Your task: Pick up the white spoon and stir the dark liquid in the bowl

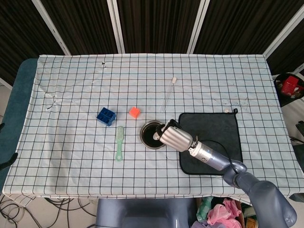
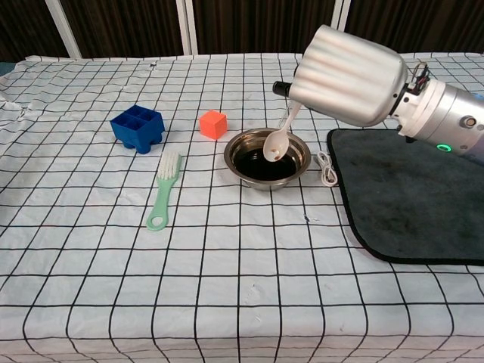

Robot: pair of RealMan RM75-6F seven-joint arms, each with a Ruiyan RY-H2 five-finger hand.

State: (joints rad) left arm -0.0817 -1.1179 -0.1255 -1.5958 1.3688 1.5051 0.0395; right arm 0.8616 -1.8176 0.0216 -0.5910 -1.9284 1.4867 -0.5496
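A steel bowl (image 2: 302, 147) (image 1: 144, 139) of dark liquid stands near the table's middle. My right hand (image 2: 349, 76) (image 1: 175, 137) hovers over the bowl's right side and grips the handle of the white spoon (image 2: 277, 143) (image 1: 156, 136). The spoon slants down to the left, its scoop just above or at the liquid's surface inside the rim; I cannot tell whether it touches. My left hand's fingertips show at the head view's left edge.
A dark mat (image 2: 416, 193) (image 1: 216, 127) lies right of the bowl, a white cord (image 2: 326, 168) between them. An orange cube (image 2: 213, 123), a blue ice tray (image 2: 138, 127) and a green brush (image 2: 163, 190) sit to the left. A clear pipette (image 1: 170, 91) lies behind.
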